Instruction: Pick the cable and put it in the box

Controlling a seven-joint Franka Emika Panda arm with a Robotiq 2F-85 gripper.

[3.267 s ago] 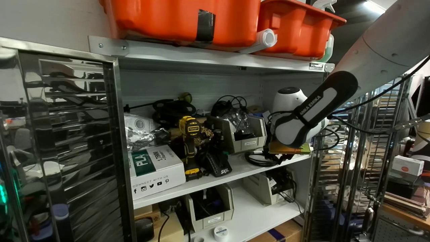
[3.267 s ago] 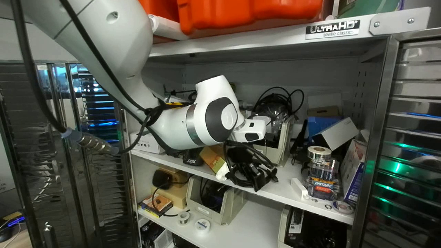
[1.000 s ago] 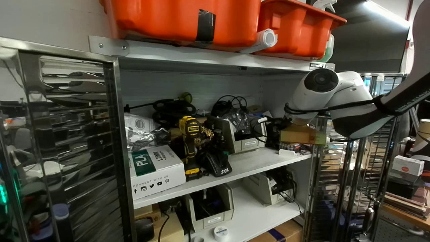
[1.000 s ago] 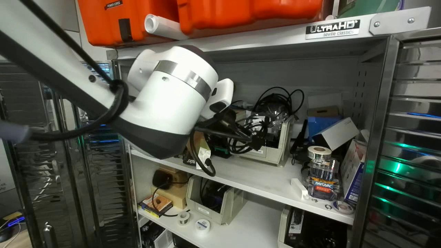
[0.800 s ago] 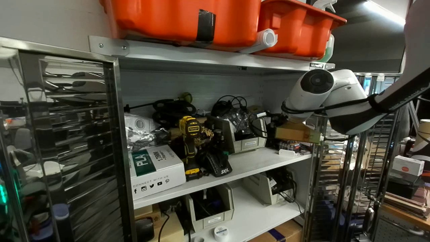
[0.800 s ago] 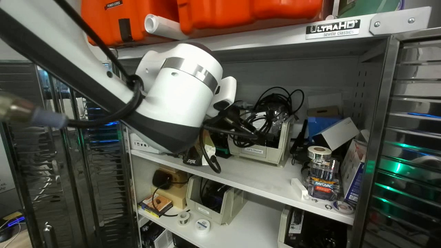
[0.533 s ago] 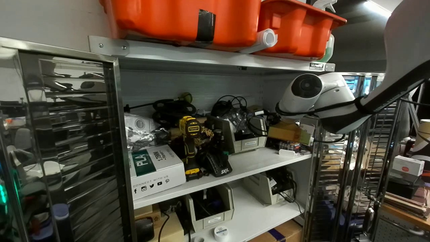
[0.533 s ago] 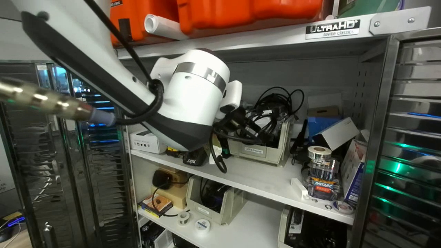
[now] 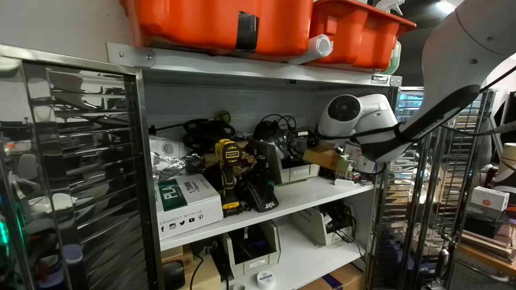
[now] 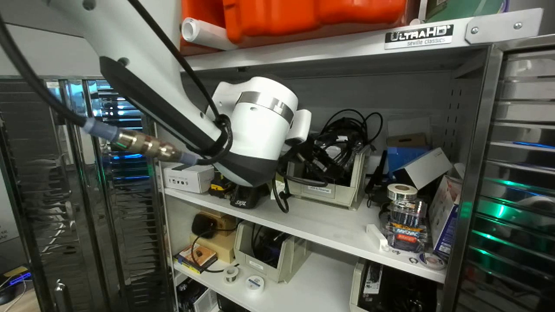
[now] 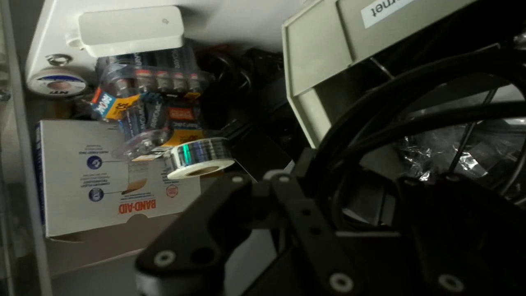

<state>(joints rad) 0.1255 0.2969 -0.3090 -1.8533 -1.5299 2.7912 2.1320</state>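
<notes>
The cable [image 10: 321, 165] is a thin black cord with plugs, bunched at my fingertips. My gripper [image 10: 307, 154] hangs over the front of a grey labelled bin [image 10: 318, 190] full of black cords and clear plastic. In the wrist view my fingers [image 11: 353, 166] stand part way apart with black strands [image 11: 328, 164] between them; the cable moves with them. Its strands cannot be told apart from the cords in the bin. The box, the grey labelled bin, sits on the shelf under my gripper, also in an exterior view [image 10: 316, 19].
A brown carton piece [image 9: 322, 158] is at my wrist. Battery packs [image 10: 405, 225] and a Band-Aid box [image 11: 107, 176] stand beside the bin. A yellow-black drill [image 9: 228, 173] and a PLA box [image 9: 189, 201] are across the shelf. The upper shelf edge [image 10: 329, 54] is overhead.
The cable was low at the shelf's front edge; it is now raised at the bin. Over the last second my arm moved over the bin, the cable moving along with it.
</notes>
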